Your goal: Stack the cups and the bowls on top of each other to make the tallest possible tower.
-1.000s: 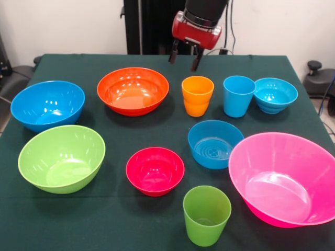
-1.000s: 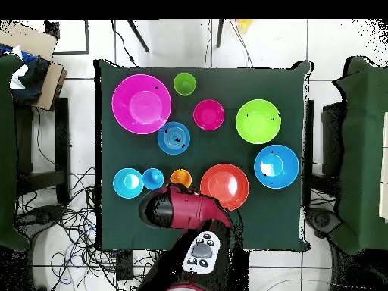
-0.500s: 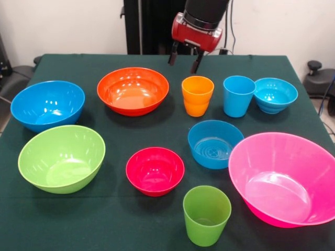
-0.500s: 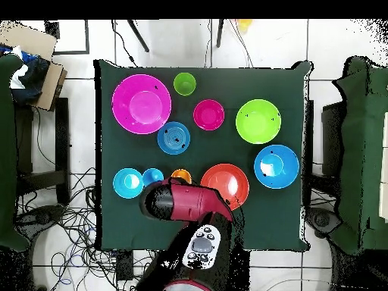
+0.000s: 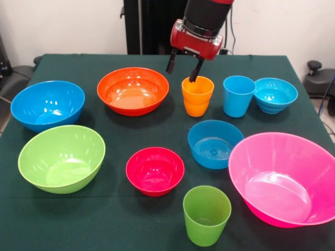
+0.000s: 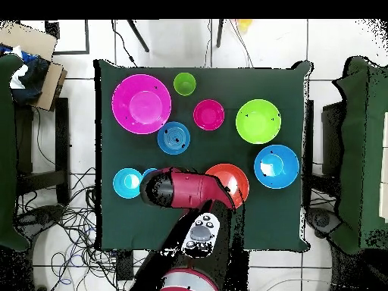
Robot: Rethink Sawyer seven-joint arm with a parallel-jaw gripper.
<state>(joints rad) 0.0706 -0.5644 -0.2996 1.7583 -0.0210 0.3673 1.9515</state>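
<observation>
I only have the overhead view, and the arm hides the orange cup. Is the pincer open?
Observer: Yes. The front view shows the pincer open, with nothing between its fingers.
Operator: Where is it relative to the orange cup?
Observer: Above it, offset toward the orange bowl. One fingertip lines up with the cup's far rim, but I cannot tell if they touch.
Operator: Is the cup upright?
Observer: Upright and empty, standing apart from the light blue cup.
</observation>
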